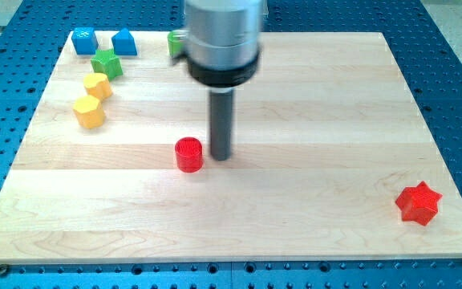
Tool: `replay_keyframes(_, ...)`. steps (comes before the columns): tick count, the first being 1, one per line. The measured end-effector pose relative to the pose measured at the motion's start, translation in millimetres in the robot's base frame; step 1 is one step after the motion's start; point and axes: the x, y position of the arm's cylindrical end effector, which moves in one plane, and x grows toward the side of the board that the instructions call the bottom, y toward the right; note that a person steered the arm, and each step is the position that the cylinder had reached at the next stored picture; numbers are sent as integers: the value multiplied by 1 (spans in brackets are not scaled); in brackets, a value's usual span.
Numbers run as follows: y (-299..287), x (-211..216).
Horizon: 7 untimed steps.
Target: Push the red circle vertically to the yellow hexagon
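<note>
The red circle (pixel 188 154) stands a little left of the board's middle. My tip (pixel 220 156) rests on the board just to the right of it, a small gap apart. Two yellow blocks sit at the upper left: one (pixel 97 86) higher up and a yellow hexagon (pixel 89 112) just below it. The hexagon lies up and to the left of the red circle.
A green star (pixel 107 63), a blue block (pixel 83 40) and a second blue block (pixel 123 42) cluster at the top left. A green block (pixel 176 43) is partly hidden behind the arm. A red star (pixel 419 202) sits at the lower right. The wooden board (pixel 311 209) lies on a blue perforated table.
</note>
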Motion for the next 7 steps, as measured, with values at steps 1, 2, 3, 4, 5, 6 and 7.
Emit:
replay_keyframes(1, 5, 4)
replay_keyframes(2, 31, 5)
replay_keyframes(3, 49, 5)
replay_keyframes(4, 49, 5)
replay_keyframes(5, 49, 5)
replay_keyframes(6, 39, 6)
replay_keyframes(7, 15, 11)
